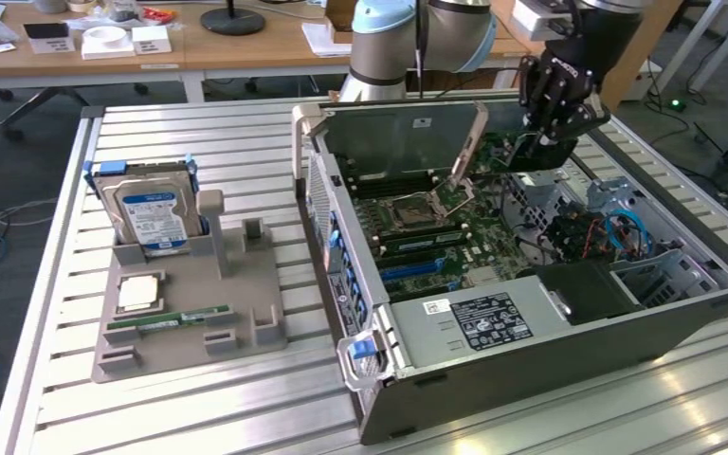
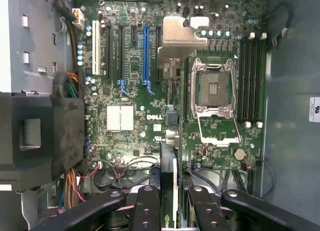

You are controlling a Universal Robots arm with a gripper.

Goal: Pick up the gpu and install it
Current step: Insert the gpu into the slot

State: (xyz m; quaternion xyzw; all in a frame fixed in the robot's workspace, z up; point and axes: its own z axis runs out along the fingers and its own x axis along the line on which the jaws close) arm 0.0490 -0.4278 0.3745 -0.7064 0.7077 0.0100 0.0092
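We had the tool (image 2: 170, 203) clamped on the gpu (image 2: 168, 166), card edge-on above the motherboard (image 2: 132, 71) toward 2 o'clock in the exterior view, presumably so its connector edge could meet a slot (image 2: 146, 56).

The circuit board (image 2: 135, 96) is green, with a blue slot (image 2: 146, 53) among black ones. The gripper (image 2: 172, 203) and the card (image 2: 166, 176) are black. The silver hard drive (image 1: 152, 213) has a blue label.
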